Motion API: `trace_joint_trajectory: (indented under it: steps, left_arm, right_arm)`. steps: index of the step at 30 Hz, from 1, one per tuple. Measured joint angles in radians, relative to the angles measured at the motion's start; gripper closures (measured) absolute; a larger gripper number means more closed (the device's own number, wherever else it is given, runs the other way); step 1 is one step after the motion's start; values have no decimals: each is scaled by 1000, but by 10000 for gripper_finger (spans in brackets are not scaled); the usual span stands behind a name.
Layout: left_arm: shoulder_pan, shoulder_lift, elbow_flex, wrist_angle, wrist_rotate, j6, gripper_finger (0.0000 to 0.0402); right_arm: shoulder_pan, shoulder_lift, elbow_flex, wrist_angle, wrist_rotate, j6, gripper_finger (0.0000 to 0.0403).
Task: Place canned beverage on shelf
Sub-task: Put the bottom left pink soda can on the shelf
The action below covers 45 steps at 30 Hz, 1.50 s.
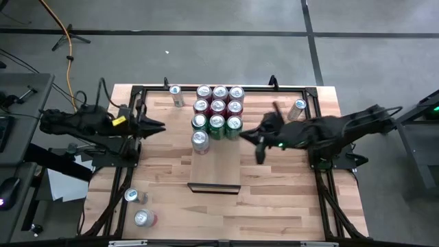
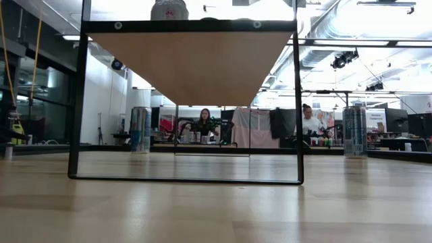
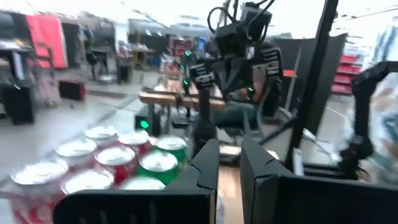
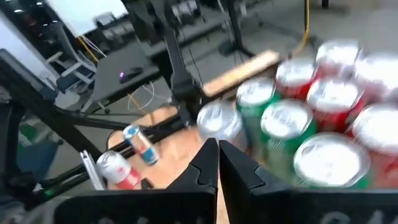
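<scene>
The shelf [image 1: 214, 165] is a pale wood board raised on a black frame over the table's middle; the low view shows its underside [image 2: 192, 64]. Several red cans [image 1: 218, 99] and three green cans [image 1: 217, 123] stand upright on its far half. A silver can [image 1: 199, 139] stands just in front of them, also in the right wrist view [image 4: 219, 121]. My left gripper [image 1: 163, 127] hovers left of the shelf, shut and holding nothing [image 3: 229, 165]. My right gripper [image 1: 241, 134] hovers beside the green cans, shut and holding nothing [image 4: 217, 158].
Two loose cans [image 1: 132, 196] [image 1: 144, 218] stand on the table at the near left. One can [image 1: 175, 95] stands at the far left and another [image 1: 298, 108] at the far right. The near half of the shelf board is bare. People sit in the room beyond [image 2: 204, 121].
</scene>
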Motion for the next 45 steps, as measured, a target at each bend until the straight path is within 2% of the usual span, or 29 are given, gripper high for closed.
trace_joint_trajectory:
  steps: [6, 13, 26, 37, 45]
  left_arm:
    - [0, 4, 0, 17, -23, 1, 401]
    - [0, 23, 0, 28, -23, -21, 401]
    - [0, 66, 0, 28, -15, 1, 399]
    - [-1, 69, 0, 29, -20, 4, 347]
    - [-1, 69, 0, 30, -21, 5, 341]
  right_arm:
    - [-10, -84, 0, 5, 8, -233, 403]
    - [-44, -99, 0, 4, 8, -343, 402]
    - [-70, -96, 0, 4, 1, -370, 402]
    - [-69, -96, 0, -29, 1, -370, 402]
    - [-69, -96, 0, -45, 0, -365, 402]
